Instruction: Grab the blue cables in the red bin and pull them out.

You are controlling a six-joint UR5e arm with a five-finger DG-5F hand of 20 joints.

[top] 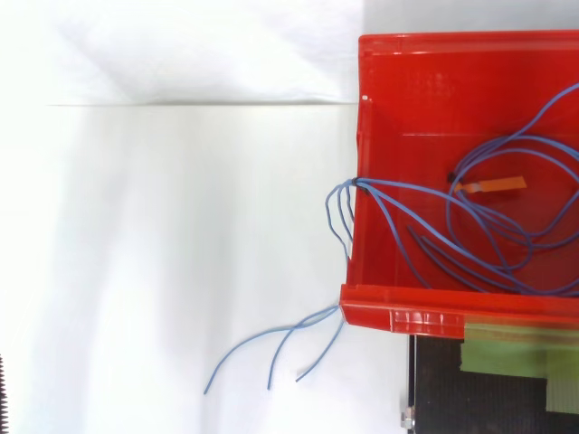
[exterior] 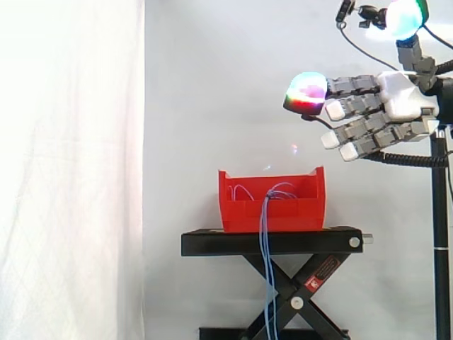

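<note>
Backdrop: a white curtain (exterior: 71, 170) hangs behind the work and fills the left of the side view.
Support: a black scissor-lift stand (exterior: 272, 242) carries the red bin (exterior: 297, 212) on its top plate.
Cables: the blue cables (top: 479, 226) lie in loose loops on the bin floor. Several strands cross one wall and hang down past the stand, as the side view shows.
Also in bin: a small orange tag (top: 493, 185) lies among the loops.
Hand: the hand (exterior: 400, 95) sits high at the right, above and well apart from the bin. Its fingers stretch leftward, nearly straight, and hold nothing.
Progress: judging by this, the grab is not yet made. Most of the cable length is inside the bin, so reach, grasp and pull all remain.
Edges: the bin's raised end walls stand between the hand and the loops.
Open room: the air over the bin is free, so an approach from above looks easiest.
</note>
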